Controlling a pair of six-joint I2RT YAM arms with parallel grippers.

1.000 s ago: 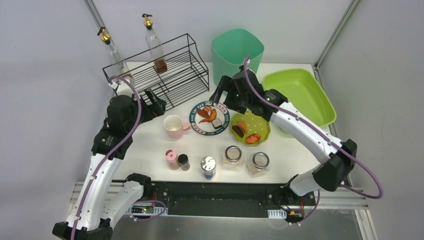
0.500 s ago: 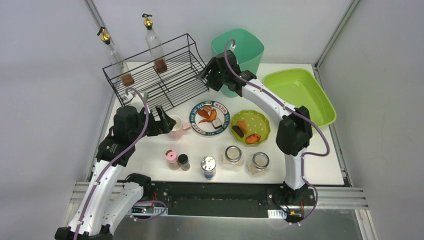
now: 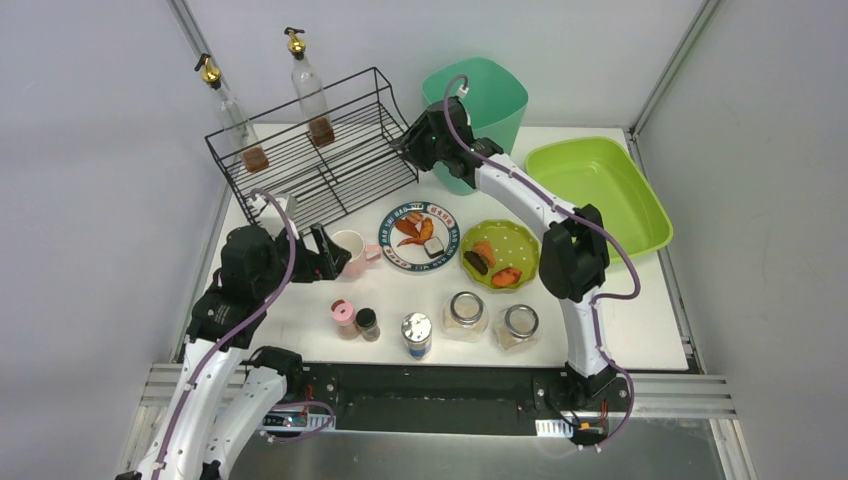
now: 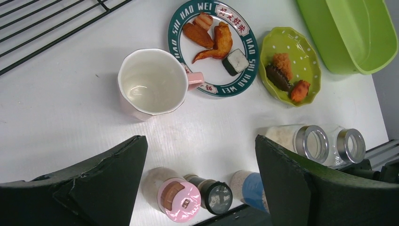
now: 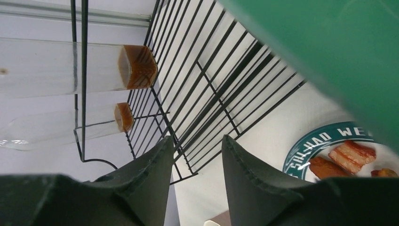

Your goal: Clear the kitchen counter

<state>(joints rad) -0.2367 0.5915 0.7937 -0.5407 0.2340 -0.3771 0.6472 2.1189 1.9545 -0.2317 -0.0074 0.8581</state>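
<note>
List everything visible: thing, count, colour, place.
kitchen counter: 1, white, underneath
wire rack: 1, black, back left
bottles: 2, clear, at rack
bin: 1, teal, back centre
tray: 1, lime-green, back right
mug: 1, pink, centre left
plate: 1, teal-rimmed, centre
dish: 1, green, beside plate, both holding food
jars: 2, clear, metal-lidded, front
shakers: 3, pink, black, blue, front
left gripper: 1, black, open, near mug
right gripper: 1, black, open, by bin

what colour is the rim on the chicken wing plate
Dark teal with white lettering, on the round white plate; best in left wrist view.
</note>
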